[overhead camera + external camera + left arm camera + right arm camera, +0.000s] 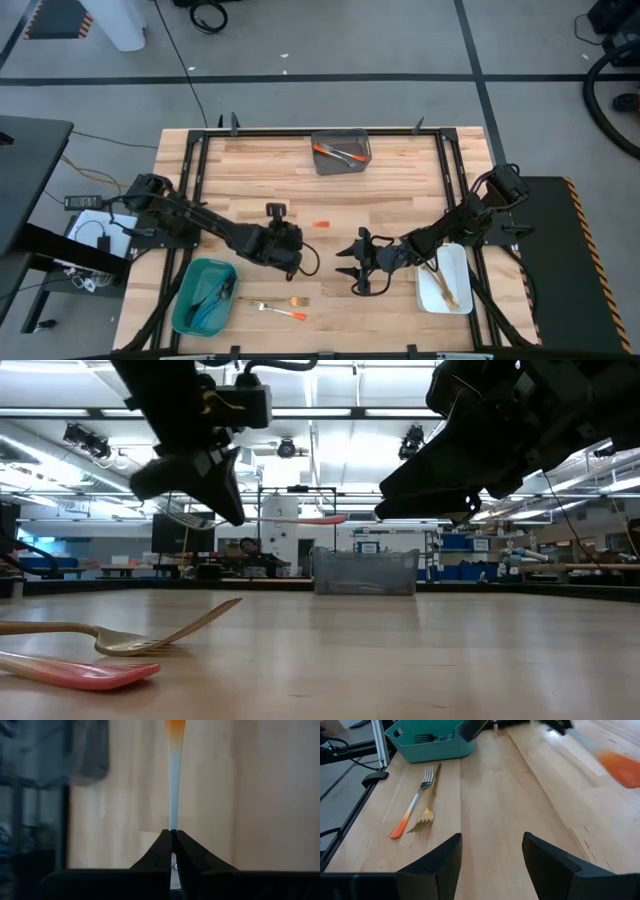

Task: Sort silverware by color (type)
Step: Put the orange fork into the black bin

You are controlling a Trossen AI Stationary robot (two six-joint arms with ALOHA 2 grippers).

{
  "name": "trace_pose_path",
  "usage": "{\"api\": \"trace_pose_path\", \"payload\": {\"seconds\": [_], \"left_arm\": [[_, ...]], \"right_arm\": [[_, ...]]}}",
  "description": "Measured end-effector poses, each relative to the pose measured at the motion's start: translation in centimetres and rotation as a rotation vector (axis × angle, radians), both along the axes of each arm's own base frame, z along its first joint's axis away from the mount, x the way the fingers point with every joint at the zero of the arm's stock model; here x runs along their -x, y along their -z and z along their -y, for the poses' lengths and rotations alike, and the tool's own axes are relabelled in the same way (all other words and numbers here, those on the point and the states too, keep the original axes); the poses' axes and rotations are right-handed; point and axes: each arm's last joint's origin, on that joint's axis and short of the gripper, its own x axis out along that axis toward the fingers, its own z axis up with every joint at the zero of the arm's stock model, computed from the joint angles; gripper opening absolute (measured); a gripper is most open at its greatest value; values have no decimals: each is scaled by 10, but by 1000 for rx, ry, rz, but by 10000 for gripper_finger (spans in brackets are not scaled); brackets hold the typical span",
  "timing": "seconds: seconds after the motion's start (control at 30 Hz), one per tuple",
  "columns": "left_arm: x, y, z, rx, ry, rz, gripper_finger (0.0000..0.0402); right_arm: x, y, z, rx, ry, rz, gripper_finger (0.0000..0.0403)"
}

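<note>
You see the wooden surface (400, 190) with three bins on it, and I place everything relative to the teal bin (190, 290), which stands at the near left corner and holds some blue-handled silverware (212, 296). The white bin (452, 296) is far to the right of the teal bin, at the near right, with gold pieces (440, 280) inside. The grey bin (340, 153) is at the far edge, well away from the teal bin, with orange-handled pieces (335, 152) in it. Your left hand (288, 250) is just up and right of the teal bin, raised above the surface, and it is closed on an orange-handled utensil (173, 785) whose orange end (321, 223) points away from the teal bin. Your right hand (356, 262) is further right, between the teal bin and the white bin, with its fingers spread wide and nothing between them. Just right of the teal bin, on the surface, lie an orange-handled fork (410, 810) and a gold fork (427, 805), side by side and touching or almost touching.
</note>
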Motion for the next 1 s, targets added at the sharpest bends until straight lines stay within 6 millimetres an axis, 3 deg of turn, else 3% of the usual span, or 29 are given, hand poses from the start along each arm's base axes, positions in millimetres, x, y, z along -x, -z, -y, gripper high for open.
{"api": "trace_pose_path", "payload": {"seconds": [0.77,1.0], "left_arm": [[-25,-11,-32,-319,92,-15,16],[-29,-14,-41,-414,126,-82,16]], "right_arm": [[-1,0,2,21,-1,0,213],[0,0,2,116,8,6,213]]}}
